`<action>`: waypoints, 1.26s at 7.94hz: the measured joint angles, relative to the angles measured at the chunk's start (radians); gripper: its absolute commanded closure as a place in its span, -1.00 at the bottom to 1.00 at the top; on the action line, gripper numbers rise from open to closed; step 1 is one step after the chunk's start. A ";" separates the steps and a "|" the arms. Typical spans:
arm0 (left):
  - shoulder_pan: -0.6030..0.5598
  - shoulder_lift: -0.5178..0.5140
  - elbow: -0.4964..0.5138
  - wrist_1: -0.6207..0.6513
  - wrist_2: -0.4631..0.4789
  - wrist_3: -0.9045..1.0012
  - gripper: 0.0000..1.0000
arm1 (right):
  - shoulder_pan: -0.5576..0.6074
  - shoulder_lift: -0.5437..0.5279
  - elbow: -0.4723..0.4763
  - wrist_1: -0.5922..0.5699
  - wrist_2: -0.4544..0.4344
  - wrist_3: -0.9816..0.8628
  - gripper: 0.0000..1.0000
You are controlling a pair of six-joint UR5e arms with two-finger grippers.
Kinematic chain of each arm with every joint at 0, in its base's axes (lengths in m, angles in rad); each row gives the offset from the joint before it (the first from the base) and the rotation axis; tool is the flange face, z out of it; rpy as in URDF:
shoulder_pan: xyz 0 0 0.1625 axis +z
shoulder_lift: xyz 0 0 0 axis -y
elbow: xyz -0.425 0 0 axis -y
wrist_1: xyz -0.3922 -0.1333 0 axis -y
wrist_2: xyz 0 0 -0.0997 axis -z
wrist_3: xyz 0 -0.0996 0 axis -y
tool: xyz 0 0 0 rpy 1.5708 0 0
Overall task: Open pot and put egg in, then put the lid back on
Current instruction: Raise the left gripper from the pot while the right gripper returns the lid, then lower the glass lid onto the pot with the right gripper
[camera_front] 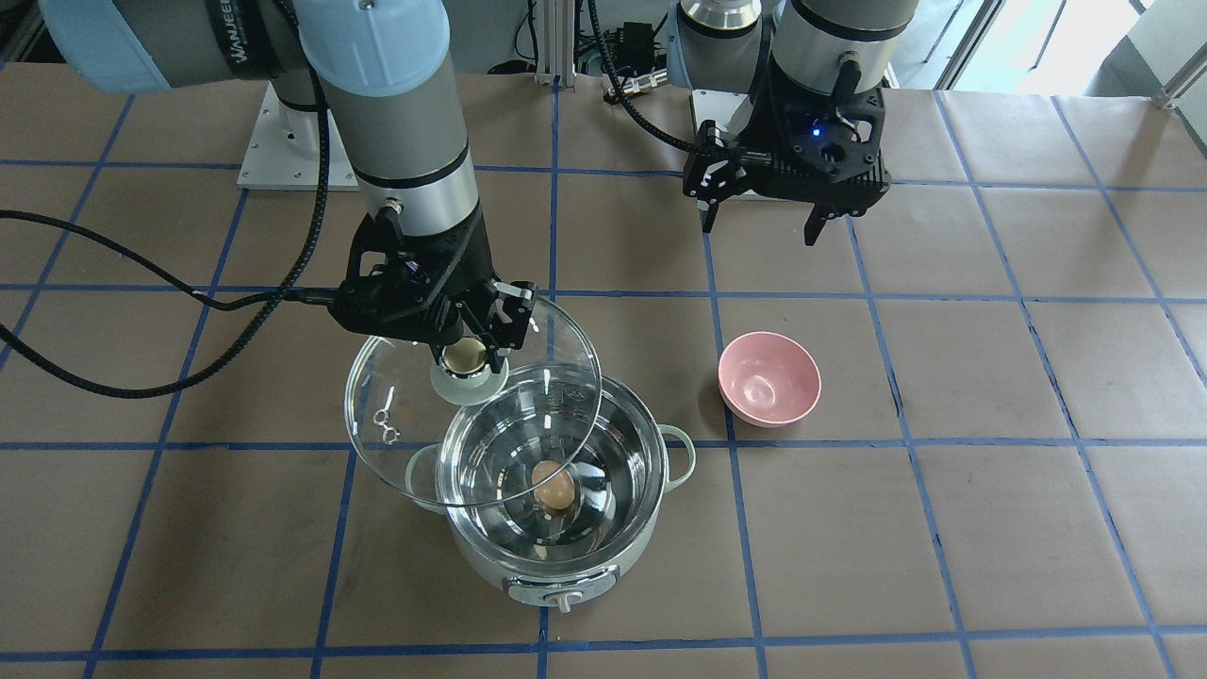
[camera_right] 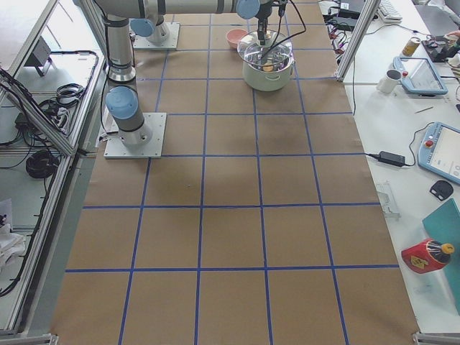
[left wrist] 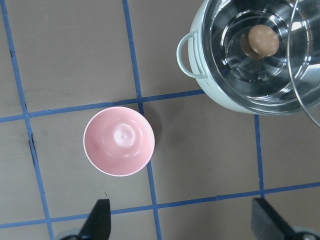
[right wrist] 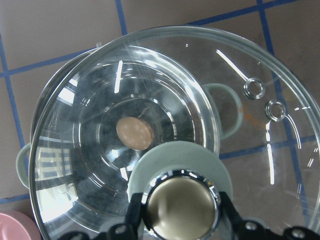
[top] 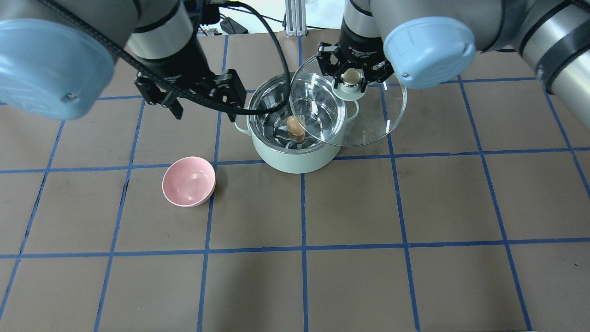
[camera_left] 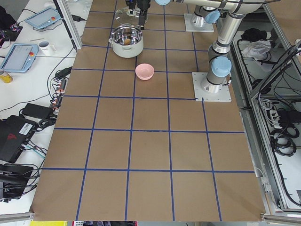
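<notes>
Exterior front-facing view: the pot (camera_front: 476, 558), a round mint-green vessel with a polished steel interior and a front control knob (camera_front: 564, 598), stands at lower centre on the brown-paper table (camera_front: 943, 528), which is gridded in blue tape. The egg (camera_front: 553, 488), tan and oval, lies on the pot's floor. The right gripper (camera_front: 469, 358) is clamped on the lid knob (camera_front: 464, 356). The lid (camera_front: 556, 349), a clear glass disc, is held above the pot, overlapping its left part and not seated. The left gripper (camera_front: 759, 233), at upper right, has its fingers spread and carries nothing. A glossy pink bowl (camera_front: 768, 377) sits right of the pot, apart from it.

Overhead exterior view: the lid overlaps only the pot's right portion. The egg shows at the lid's edge.

Left wrist-mounted view: the pot is at upper right with one loop handle (left wrist: 190, 55) visible, and the pink bowl is centre-left. Both fingertips (left wrist: 97, 220) stand wide apart at the bottom edge.

Right wrist-mounted view: the fingers close on the knob's beige-gold cap above its mint base. Two vent holes (right wrist: 253, 88) pierce the glass at upper right.
</notes>
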 measured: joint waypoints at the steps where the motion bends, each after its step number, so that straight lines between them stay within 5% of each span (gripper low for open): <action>1: 0.019 0.008 0.000 -0.002 0.003 0.020 -1.00 | 0.027 0.035 -0.021 -0.023 0.008 0.042 1.00; 10: 0.040 0.027 -0.006 -0.001 -0.003 0.041 -1.00 | 0.096 0.173 -0.083 -0.056 -0.003 0.134 1.00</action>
